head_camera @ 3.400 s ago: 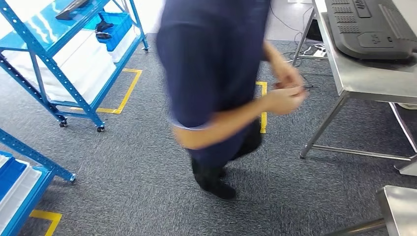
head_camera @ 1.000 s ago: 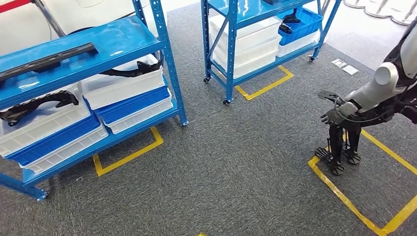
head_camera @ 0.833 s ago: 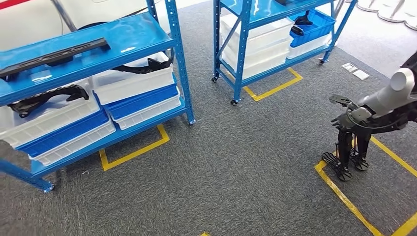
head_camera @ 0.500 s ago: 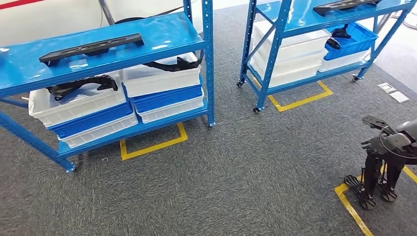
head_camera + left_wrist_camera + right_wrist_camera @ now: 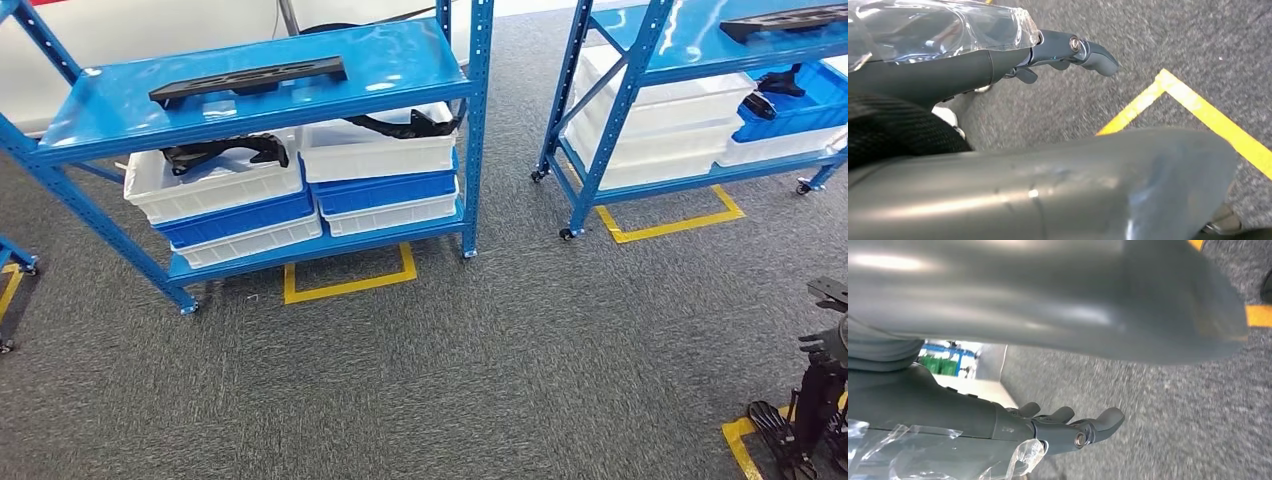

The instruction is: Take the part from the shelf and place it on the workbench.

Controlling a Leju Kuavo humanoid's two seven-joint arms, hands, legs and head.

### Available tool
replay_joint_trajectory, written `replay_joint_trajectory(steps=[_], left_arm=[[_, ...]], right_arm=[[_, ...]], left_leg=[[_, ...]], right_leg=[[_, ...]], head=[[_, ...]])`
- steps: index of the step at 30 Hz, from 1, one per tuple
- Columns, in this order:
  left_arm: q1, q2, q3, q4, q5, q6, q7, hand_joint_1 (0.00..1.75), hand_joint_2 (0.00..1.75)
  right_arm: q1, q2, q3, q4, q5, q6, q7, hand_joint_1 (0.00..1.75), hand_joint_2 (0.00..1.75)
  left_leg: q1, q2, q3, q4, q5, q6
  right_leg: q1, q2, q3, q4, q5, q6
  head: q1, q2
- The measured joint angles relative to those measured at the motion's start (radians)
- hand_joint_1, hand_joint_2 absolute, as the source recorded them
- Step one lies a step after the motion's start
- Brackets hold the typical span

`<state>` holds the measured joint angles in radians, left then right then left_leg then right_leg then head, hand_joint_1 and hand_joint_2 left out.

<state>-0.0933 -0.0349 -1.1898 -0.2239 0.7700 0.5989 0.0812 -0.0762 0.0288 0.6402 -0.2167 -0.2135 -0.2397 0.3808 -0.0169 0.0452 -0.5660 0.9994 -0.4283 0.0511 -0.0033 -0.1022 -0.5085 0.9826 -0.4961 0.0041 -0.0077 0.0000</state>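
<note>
I'm facing the near blue shelf (image 5: pixel 270 85); a long black part (image 5: pixel 250 78) lies flat on its top board, and more black parts (image 5: pixel 222 153) sit in the white bins (image 5: pixel 215 190) below. No counter is in my head view, so I judge the carry is not done for this part. Both my arms hang: the left hand (image 5: pixel 1068 50) and right hand (image 5: pixel 1068 427) hold nothing, fingers loosely apart over carpet. Open grey floor lies between me and the shelf. I'd mind the blue uprights, the second shelf (image 5: pixel 700 60) to the right, and another robot (image 5: pixel 815 400) at near right.
</note>
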Motion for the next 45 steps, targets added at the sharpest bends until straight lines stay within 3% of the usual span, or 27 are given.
replay_joint_trajectory(steps=[1, 2, 4, 6, 8, 9, 10, 11, 12, 14, 16, 19, 21, 24, 25, 26, 27, 29, 31, 33, 35, 37, 39, 40, 41, 42, 45], left_arm=[[0.001, 0.000, 0.000, 0.000, 0.003, 0.000, 0.000, 0.00, 1.31], [0.003, 0.000, 0.001, 0.000, 0.005, 0.000, 0.001, 0.00, 1.75], [0.007, 0.001, 0.002, 0.000, 0.010, 0.001, 0.002, 0.00, 1.75], [0.007, 0.001, 0.002, 0.000, 0.013, 0.001, 0.004, 0.00, 1.75], [0.003, 0.000, 0.003, 0.000, 0.015, 0.001, 0.005, 0.00, 1.75], [0.001, 0.000, 0.004, 0.000, 0.017, 0.001, 0.007, 0.00, 1.75], [-0.001, 0.000, 0.006, 0.000, 0.019, 0.000, 0.009, 0.00, 1.75], [-0.002, -0.001, 0.008, 0.000, 0.020, 0.000, 0.011, 0.00, 1.75], [-0.002, -0.001, 0.011, 0.000, 0.022, -0.001, 0.013, 0.00, 1.75], [-0.003, -0.001, 0.015, 0.000, 0.024, -0.003, 0.014, 0.00, 1.75], [-0.005, -0.001, 0.019, 0.000, 0.026, -0.003, 0.014, 0.00, 1.75], [-0.007, 0.000, 0.023, 0.000, 0.032, -0.004, 0.015, 0.00, 1.75], [-0.008, 0.002, 0.025, 0.000, 0.036, -0.005, 0.022, 0.00, 1.75], [-0.011, 0.002, 0.026, 0.000, 0.044, -0.012, 0.044, 0.00, 1.75], [-0.010, 0.002, 0.027, 0.000, 0.046, -0.014, 0.054, 0.00, 1.75], [-0.009, 0.002, 0.028, 0.000, 0.048, -0.017, 0.063, 0.00, 1.75], [-0.007, 0.002, 0.032, 0.000, 0.046, -0.020, 0.071, 0.00, 1.75], [0.001, 0.003, 0.047, 0.000, 0.030, -0.033, 0.082, 0.00, 1.75], [0.012, 0.004, 0.071, 0.000, 0.002, -0.053, 0.083, 0.00, 1.75], [0.022, 0.005, 0.100, 0.000, -0.033, -0.077, 0.077, 0.00, 1.75], [0.030, 0.005, 0.130, 0.000, -0.068, -0.103, 0.068, 0.00, 1.75], [0.034, 0.005, 0.163, 0.000, -0.106, -0.129, 0.059, 0.00, 1.75], [0.036, 0.005, 0.199, -0.002, -0.144, -0.155, 0.051, 0.00, 1.75], [0.036, 0.005, 0.217, -0.004, -0.162, -0.169, 0.047, 0.00, 1.75], [0.036, 0.005, 0.235, -0.008, -0.180, -0.181, 0.044, 0.00, 1.75], [0.036, 0.005, 0.254, -0.013, -0.197, -0.193, 0.040, 0.00, 1.75], [0.036, 0.006, 0.310, -0.031, -0.245, -0.226, 0.031, 0.00, 1.75]], right_arm=[[-0.001, 0.001, 0.000, 0.000, 0.000, -0.003, -0.002, 0.00, 0.00], [-0.002, 0.001, 0.000, 0.000, -0.001, -0.006, -0.003, 0.00, 0.00], [-0.008, 0.002, 0.001, 0.000, -0.011, -0.012, 0.001, 0.00, 0.87], [-0.009, 0.002, 0.000, 0.000, -0.024, -0.018, 0.009, 0.00, 1.75], [-0.004, 0.001, 0.000, 0.000, -0.030, -0.022, 0.012, 0.00, 1.75], [-0.002, 0.001, 0.000, 0.000, -0.031, -0.022, 0.014, 0.00, 1.75], [0.000, 0.001, 0.000, 0.000, -0.031, -0.022, 0.015, 0.00, 1.75], [0.001, 0.001, 0.000, 0.000, -0.032, -0.022, 0.015, 0.00, 1.75], [0.002, 0.000, 0.000, 0.000, -0.032, -0.022, 0.016, 0.00, 1.75], [0.003, -0.002, 0.000, 0.000, -0.032, -0.022, 0.016, 0.00, 1.75], [0.003, -0.004, 0.000, 0.000, -0.035, -0.022, 0.017, 0.00, 1.75], [0.001, -0.003, 0.000, 0.000, -0.040, -0.027, 0.021, 0.00, 1.75], [0.001, -0.003, 0.000, 0.000, -0.042, -0.029, 0.023, 0.00, 1.75], [0.002, -0.004, 0.000, 0.000, -0.043, -0.029, 0.018, 0.00, 1.75], [0.002, -0.004, 0.000, 0.000, -0.043, -0.030, 0.016, 0.00, 1.75], [0.002, -0.004, -0.001, 0.000, -0.042, -0.031, 0.014, 0.00, 1.75], [0.001, -0.004, -0.001, 0.000, -0.041, -0.032, 0.011, 0.00, 1.75], [0.000, -0.004, -0.003, -0.002, -0.035, -0.030, 0.002, 0.00, 1.75], [-0.002, -0.004, -0.009, -0.007, -0.025, -0.022, -0.013, 0.00, 1.75], [-0.003, -0.004, -0.019, -0.012, -0.013, -0.011, -0.031, 0.00, 1.75], [0.000, -0.004, -0.032, -0.016, -0.002, 0.001, -0.048, 0.00, 1.75], [0.009, -0.006, -0.048, -0.019, 0.010, 0.013, -0.066, 0.00, 1.75], [0.025, -0.008, -0.066, -0.019, 0.021, 0.025, -0.083, 0.00, 1.75], [0.034, -0.009, -0.075, -0.019, 0.026, 0.031, -0.090, 0.00, 1.75], [0.046, -0.010, -0.084, -0.018, 0.031, 0.037, -0.098, 0.00, 1.75], [0.058, -0.012, -0.094, -0.018, 0.036, 0.042, -0.105, 0.00, 1.75], [0.093, -0.016, -0.124, -0.017, 0.051, 0.059, -0.128, 0.00, 1.75]], left_leg=[[-0.006, 0.013, 0.013, -0.030, 0.007, 0.007], [-0.009, 0.011, 0.013, -0.036, 0.004, 0.009], [-0.008, -0.005, 0.021, -0.053, 0.012, 0.014], [0.001, -0.019, 0.039, -0.080, 0.026, 0.016], [0.007, -0.032, 0.047, -0.090, 0.031, 0.017], [0.007, -0.040, 0.047, -0.090, 0.030, 0.016], [0.007, -0.047, 0.048, -0.090, 0.029, 0.016], [0.007, -0.054, 0.050, -0.089, 0.027, 0.015], [0.008, -0.061, 0.053, -0.088, 0.025, 0.012], [0.008, -0.071, 0.058, -0.082, 0.016, 0.003], [0.004, -0.076, 0.057, -0.075, 0.007, -0.006], [0.004, -0.077, 0.056, -0.069, -0.001, -0.016], [0.009, -0.070, 0.038, -0.024, -0.030, -0.027], [0.017, -0.063, -0.062, 0.179, -0.123, -0.044], [0.019, -0.062, -0.092, 0.235, -0.139, -0.047], [0.019, -0.062, -0.105, 0.256, -0.136, -0.047], [0.020, -0.061, -0.096, 0.230, -0.113, -0.046], [0.018, -0.054, -0.029, 0.082, -0.039, -0.036], [0.011, -0.044, 0.026, -0.038, 0.006, -0.025], [0.004, -0.043, 0.034, -0.062, 0.008, -0.018], [0.008, -0.047, 0.040, -0.070, 0.013, -0.009], [0.014, -0.049, 0.049, -0.079, 0.017, 0.002], [0.014, -0.049, 0.051, -0.080, 0.015, 0.008], [0.014, -0.049, 0.052, -0.080, 0.014, 0.009], [0.014, -0.051, 0.053, -0.079, 0.012, 0.009], [0.015, -0.053, 0.056, -0.079, 0.010, 0.008], [0.015, -0.060, 0.067, -0.073, -0.003, -0.004]], right_leg=[[0.000, -0.007, 0.003, -0.001, -0.002, 0.004], [-0.001, -0.014, 0.005, -0.003, -0.004, 0.010], [-0.004, -0.015, 0.013, -0.008, -0.004, 0.020], [-0.004, 0.034, 0.001, 0.029, -0.028, 0.029], [-0.007, 0.087, -0.059, 0.146, -0.084, 0.037], [-0.008, 0.095, -0.097, 0.211, -0.107, 0.041], [-0.009, 0.097, -0.126, 0.253, -0.114, 0.044], [-0.010, 0.097, -0.138, 0.259, -0.100, 0.046], [-0.011, 0.097, -0.127, 0.222, -0.066, 0.047], [-0.014, 0.103, -0.069, 0.080, 0.015, 0.048], [-0.015, 0.111, -0.032, -0.009, 0.049, 0.039], [-0.012, 0.109, -0.029, -0.019, 0.047, 0.016], [-0.015, 0.104, -0.027, -0.021, 0.048, 0.005], [-0.015, 0.098, -0.026, -0.021, 0.045, -0.003], [-0.015, 0.096, -0.025, -0.021, 0.043, -0.004], [-0.015, 0.094, -0.024, -0.021, 0.042, -0.004], [-0.015, 0.093, -0.021, -0.021, 0.040, -0.003], [-0.015, 0.091, -0.013, -0.022, 0.036, 0.000], [-0.011, 0.090, -0.007, -0.021, 0.030, 0.008], [-0.010, 0.088, -0.004, -0.023, 0.025, 0.019], [-0.011, 0.088, -0.003, -0.017, 0.017, 0.029], [-0.010, 0.093, -0.031, 0.053, -0.026, 0.037], [-0.010, 0.096, -0.100, 0.192, -0.094, 0.040], [-0.011, 0.097, -0.133, 0.253, -0.115, 0.042], [-0.011, 0.097, -0.152, 0.282, -0.115, 0.044], [-0.012, 0.097, -0.150, 0.268, -0.094, 0.046], [-0.017, 0.100, -0.058, 0.065, 0.016, 0.048]], head=[[0.000, 0.000], [0.000, 0.000], [0.001, 0.000], [0.002, 0.000], [0.005, 0.000], [0.006, 0.000], [0.006, 0.000], [0.006, 0.000], [0.006, 0.000], [0.006, 0.000], [0.006, 0.000], [0.005, 0.000], [0.003, 0.000], [0.001, 0.000], [0.001, 0.000], [0.001, 0.000], [0.000, 0.000], [0.000, 0.000], [0.001, 0.000], [0.001, 0.000], [0.002, 0.000], [0.004, 0.000], [0.006, 0.000], [0.007, 0.000], [0.007, 0.000], [0.007, 0.000], [0.007, 0.000]])
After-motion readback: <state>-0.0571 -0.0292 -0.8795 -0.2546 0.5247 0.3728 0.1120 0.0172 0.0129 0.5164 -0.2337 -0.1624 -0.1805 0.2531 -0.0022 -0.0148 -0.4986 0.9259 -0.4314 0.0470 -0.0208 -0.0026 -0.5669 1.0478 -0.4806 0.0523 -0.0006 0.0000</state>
